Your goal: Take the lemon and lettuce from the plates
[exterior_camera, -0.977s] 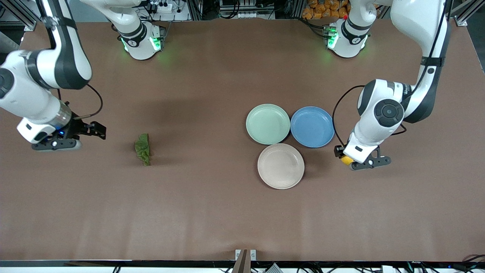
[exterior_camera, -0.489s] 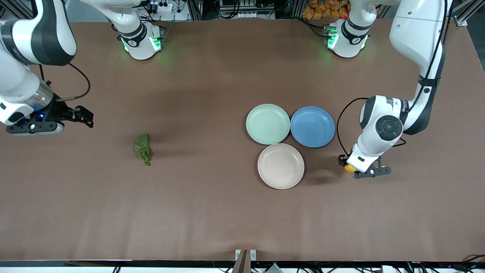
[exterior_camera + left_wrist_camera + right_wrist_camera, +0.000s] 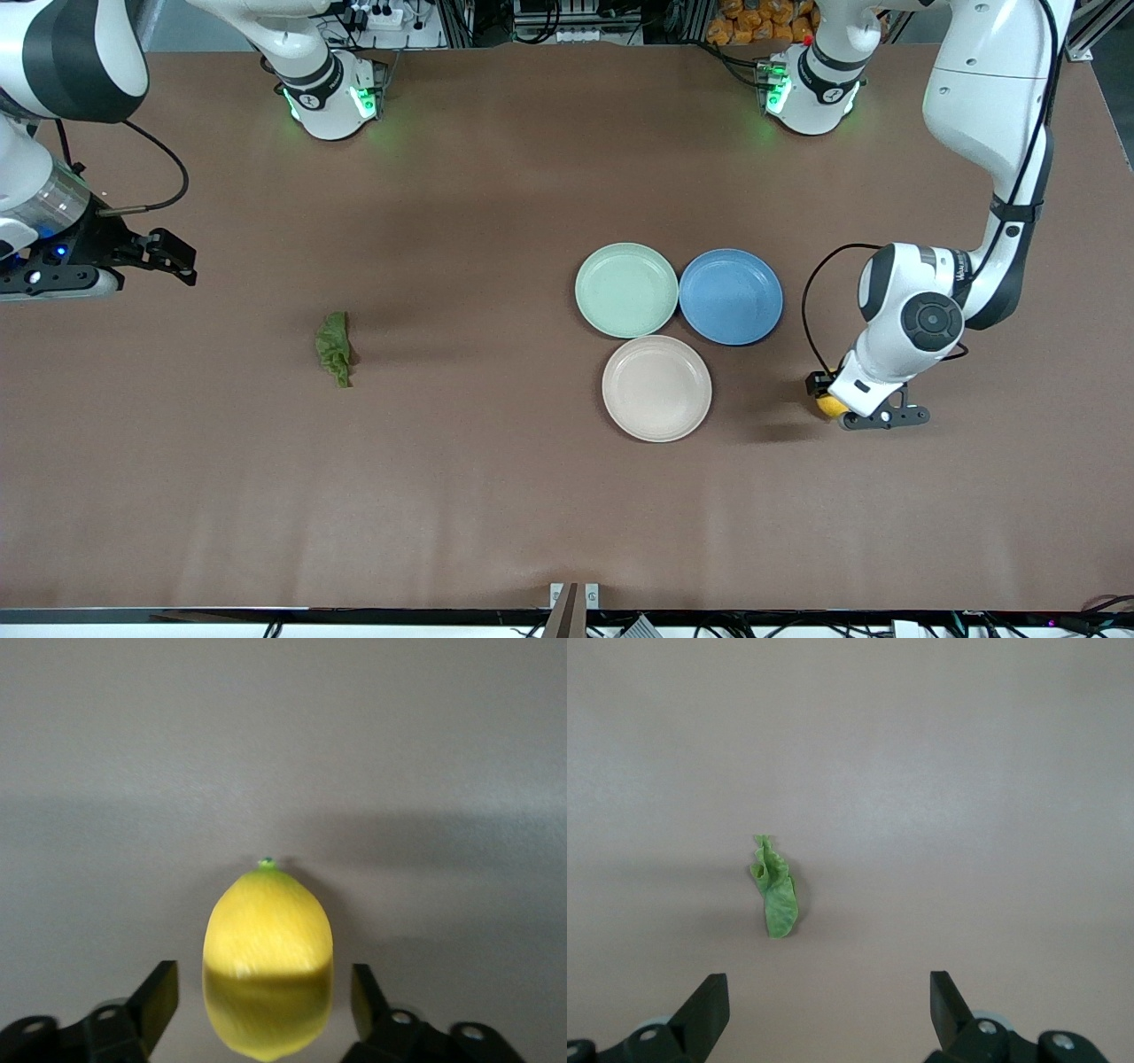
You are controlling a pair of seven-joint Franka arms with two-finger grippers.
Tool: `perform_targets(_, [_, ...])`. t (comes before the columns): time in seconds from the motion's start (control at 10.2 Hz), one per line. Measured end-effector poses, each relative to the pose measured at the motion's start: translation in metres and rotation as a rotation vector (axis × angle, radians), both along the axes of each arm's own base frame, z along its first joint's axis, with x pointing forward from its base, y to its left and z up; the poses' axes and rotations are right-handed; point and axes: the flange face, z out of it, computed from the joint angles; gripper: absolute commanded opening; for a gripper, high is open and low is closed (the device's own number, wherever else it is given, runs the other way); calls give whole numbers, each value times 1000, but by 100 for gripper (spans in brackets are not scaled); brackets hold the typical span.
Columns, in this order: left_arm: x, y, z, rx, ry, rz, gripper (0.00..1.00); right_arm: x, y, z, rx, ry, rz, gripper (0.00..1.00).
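The yellow lemon is beside the beige plate, toward the left arm's end of the table. My left gripper is low around it. In the left wrist view the lemon sits between the open fingers, with a gap on each side. The dark green lettuce lies on the bare table toward the right arm's end, and also shows in the right wrist view. My right gripper is open and empty, off to the side of the lettuce. The mint green plate and the beige plate are empty.
A blue plate, also empty, touches the mint one on the side toward the left arm's end. The three plates form a tight cluster. The brown table stretches wide around the lettuce and toward the front camera.
My left gripper has carried the lemon down and nearer the front camera, past the beige plate's side. My right gripper has drawn away from the lettuce toward the right arm's end.
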Motion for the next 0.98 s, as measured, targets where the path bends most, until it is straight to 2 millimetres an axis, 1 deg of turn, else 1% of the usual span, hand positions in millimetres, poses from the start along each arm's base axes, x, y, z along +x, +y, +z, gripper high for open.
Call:
perform_targets(0.1, [3,0,5,-16,-9,15,100,-1,0,9,-1,-5,-1,100])
perform_targets(0.2, [3,-5,9,-25,-14,13,100,-4,0,21,-1,-4,-2,100])
perform_targets(0.29, [-1,-9,12,-30,-11,8,100,-6,0,34,8,-2,-7,100])
perform_targets(0.39, [-9,-10,16,-32,-5,7,100,-9,2,47,30,1,-11,100])
perform_targets(0.49, [-19,-7,24,-32,-4,10,100,-11,3,59,45,6,-13,100])
perform_targets(0.59, [-30,-3,37,-33,-8,16,100,-13,5,72,53,9,-13,100])
perform_targets(0.68, [-42,6,51,-35,-13,26,100,-16,6,80,55,14,-11,100])
perform_targets(0.78, [-55,11,62,-36,-16,31,100,-18,8,82,56,30,-8,100])
perform_targets(0.98, [-82,14,82,-37,-24,32,100,-23,11,83,57,73,-3,100])
